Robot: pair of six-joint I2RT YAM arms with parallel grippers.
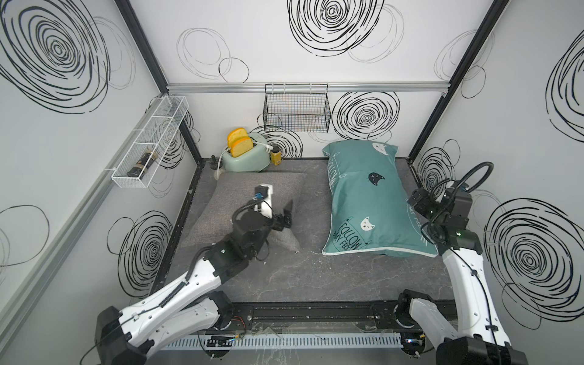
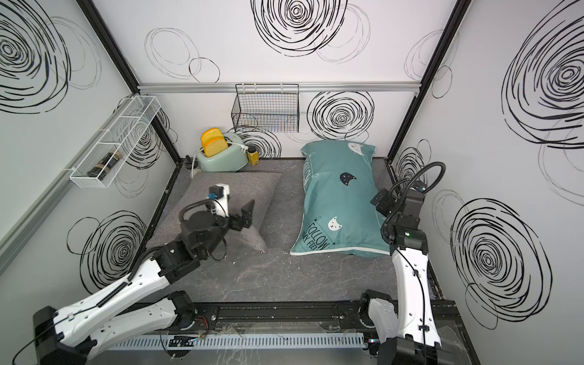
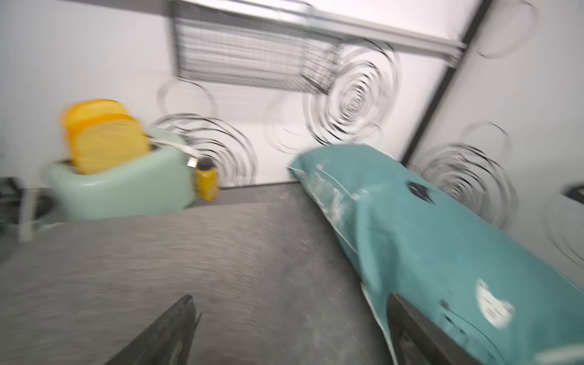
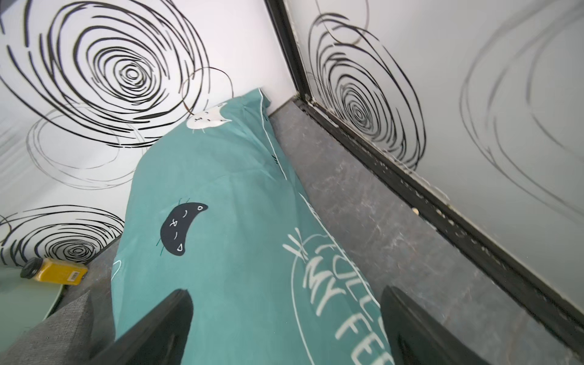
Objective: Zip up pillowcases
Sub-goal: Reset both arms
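A white wire basket (image 1: 164, 124) on the left wall holds one dark bottle (image 1: 142, 163), lying down. A black wire basket (image 1: 297, 121) hangs on the back wall. The toaster (image 1: 246, 162) holds two toast slices (image 1: 240, 147), with a yellow jar (image 1: 276, 158) just beside it. On the table (image 1: 309, 278) lie the grey pillowcase (image 1: 234, 189) (left side) and the teal pillowcase (image 1: 366, 196), apart. The left gripper (image 3: 290, 298) above the grey one and the right gripper (image 4: 286, 290) above the teal one's right edge are both spread and empty.
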